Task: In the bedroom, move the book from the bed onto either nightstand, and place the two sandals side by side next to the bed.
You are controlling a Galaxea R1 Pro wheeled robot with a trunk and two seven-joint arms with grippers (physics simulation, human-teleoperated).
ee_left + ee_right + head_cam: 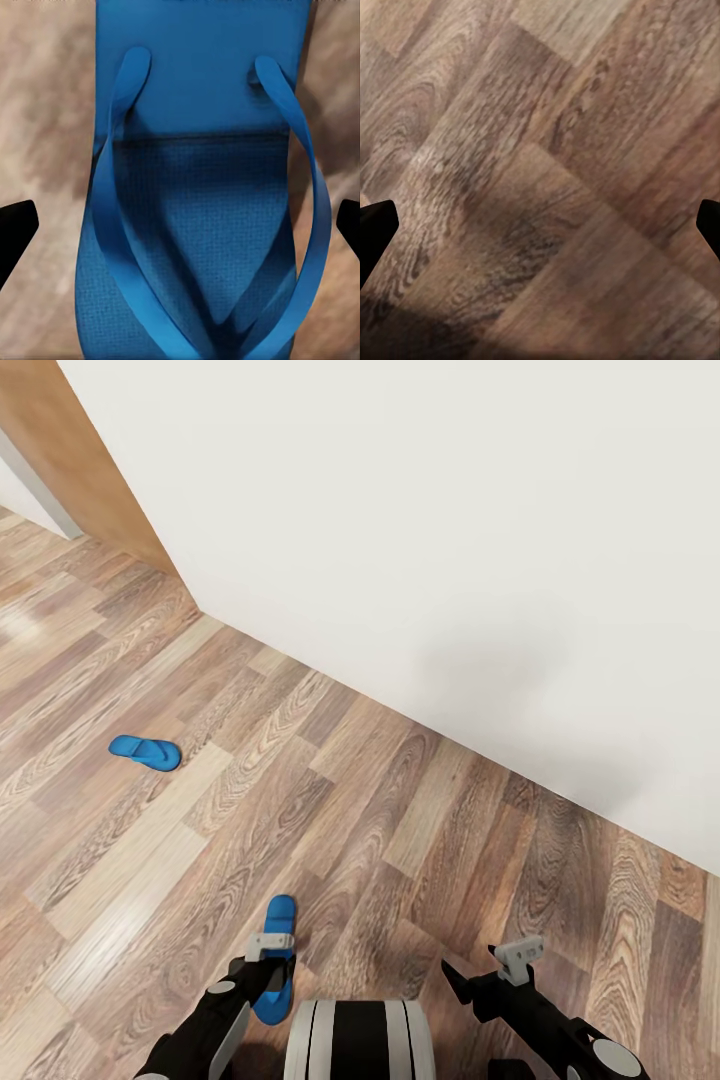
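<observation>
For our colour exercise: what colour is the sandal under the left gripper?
Bright blue; the sandal shows best in the left wrist view.

You have no text, label, brand, number or sign to read in any of these views. The blue sandal (199, 180) under your left arm shows a plain sole with a fine dotted texture and smooth straps, unmarked. The second sandal (146, 751) on the wood-plank floor (330, 810) is too small to show any marking. The white wall (450, 540) is blank.
</observation>
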